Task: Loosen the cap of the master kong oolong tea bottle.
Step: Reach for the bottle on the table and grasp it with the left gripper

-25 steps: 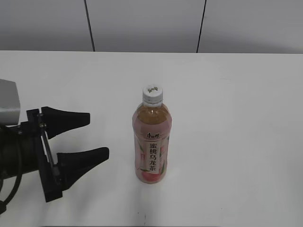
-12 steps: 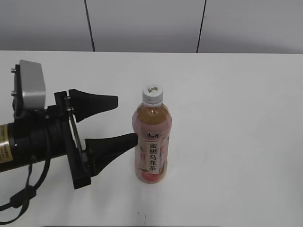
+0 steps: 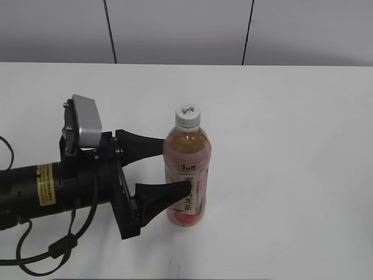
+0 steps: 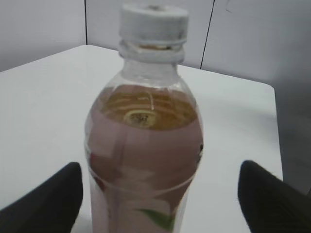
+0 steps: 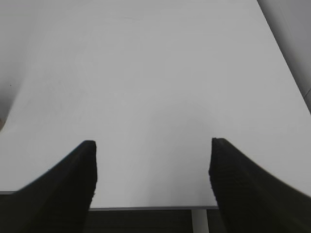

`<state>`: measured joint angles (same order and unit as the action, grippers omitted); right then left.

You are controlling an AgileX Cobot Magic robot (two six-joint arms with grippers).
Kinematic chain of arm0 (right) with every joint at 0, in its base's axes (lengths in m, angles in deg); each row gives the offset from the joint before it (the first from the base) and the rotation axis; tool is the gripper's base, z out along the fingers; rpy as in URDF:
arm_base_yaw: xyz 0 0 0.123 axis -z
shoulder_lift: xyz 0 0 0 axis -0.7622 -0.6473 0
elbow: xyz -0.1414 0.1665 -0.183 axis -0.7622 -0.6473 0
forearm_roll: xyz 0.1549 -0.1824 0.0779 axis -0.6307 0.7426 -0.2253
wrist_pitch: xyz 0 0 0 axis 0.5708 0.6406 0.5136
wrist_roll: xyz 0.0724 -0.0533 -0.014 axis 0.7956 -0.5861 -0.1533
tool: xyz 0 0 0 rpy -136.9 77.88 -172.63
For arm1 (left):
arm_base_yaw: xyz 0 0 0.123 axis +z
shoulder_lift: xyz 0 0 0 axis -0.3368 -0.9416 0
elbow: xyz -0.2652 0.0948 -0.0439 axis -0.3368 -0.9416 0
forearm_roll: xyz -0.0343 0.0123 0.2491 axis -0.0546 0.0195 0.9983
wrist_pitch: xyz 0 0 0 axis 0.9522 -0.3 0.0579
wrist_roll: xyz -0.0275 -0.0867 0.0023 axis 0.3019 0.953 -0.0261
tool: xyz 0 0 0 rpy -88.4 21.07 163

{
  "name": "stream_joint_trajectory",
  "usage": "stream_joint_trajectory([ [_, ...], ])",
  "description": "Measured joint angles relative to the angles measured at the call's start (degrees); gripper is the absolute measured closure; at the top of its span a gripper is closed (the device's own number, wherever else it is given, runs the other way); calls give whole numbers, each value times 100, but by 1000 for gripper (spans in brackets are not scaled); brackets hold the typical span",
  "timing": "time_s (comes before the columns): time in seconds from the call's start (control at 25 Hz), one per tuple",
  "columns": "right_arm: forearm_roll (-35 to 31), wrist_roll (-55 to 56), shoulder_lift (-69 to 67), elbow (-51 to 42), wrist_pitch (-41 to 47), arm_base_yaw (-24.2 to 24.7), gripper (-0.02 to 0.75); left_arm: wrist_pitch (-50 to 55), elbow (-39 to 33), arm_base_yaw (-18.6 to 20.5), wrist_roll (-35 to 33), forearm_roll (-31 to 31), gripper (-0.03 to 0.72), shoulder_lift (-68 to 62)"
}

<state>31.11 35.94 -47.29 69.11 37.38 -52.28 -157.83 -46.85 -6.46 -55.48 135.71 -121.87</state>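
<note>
The master kong oolong tea bottle (image 3: 187,178) stands upright on the white table (image 3: 291,146), amber tea inside, pink peach label with dark characters. Its white ribbed cap (image 3: 187,115) is on the neck. My left gripper (image 3: 172,169) is open, its black fingers on either side of the bottle's body, one behind and one in front, apart from it. The left wrist view shows the bottle (image 4: 146,160) and cap (image 4: 153,22) close up between the open jaws (image 4: 158,194). My right gripper (image 5: 153,174) is open and empty over bare table, out of the exterior view.
A grey panelled wall (image 3: 186,29) runs behind the table's far edge. The right wrist view shows the table's near edge (image 5: 146,208) below the jaws and a table leg (image 5: 198,221).
My left arm has moved right toward the bottle. Its open fingers went from well left of the bottle to either side of its body. The bottle has not moved.
</note>
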Motion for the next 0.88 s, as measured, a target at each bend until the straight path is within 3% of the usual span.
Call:
stream_joint_trajectory([
  [0.52, 0, 0, 0, 0, 0, 0, 192, 5, 413, -17, 16, 31, 97, -281],
  [0.72, 0, 0, 0, 0, 0, 0, 192, 5, 614, -334, 16, -27, 97, -285],
  [0.88, 0, 0, 0, 0, 0, 0, 192, 32, 703, -583, 16, -424, 97, -285],
])
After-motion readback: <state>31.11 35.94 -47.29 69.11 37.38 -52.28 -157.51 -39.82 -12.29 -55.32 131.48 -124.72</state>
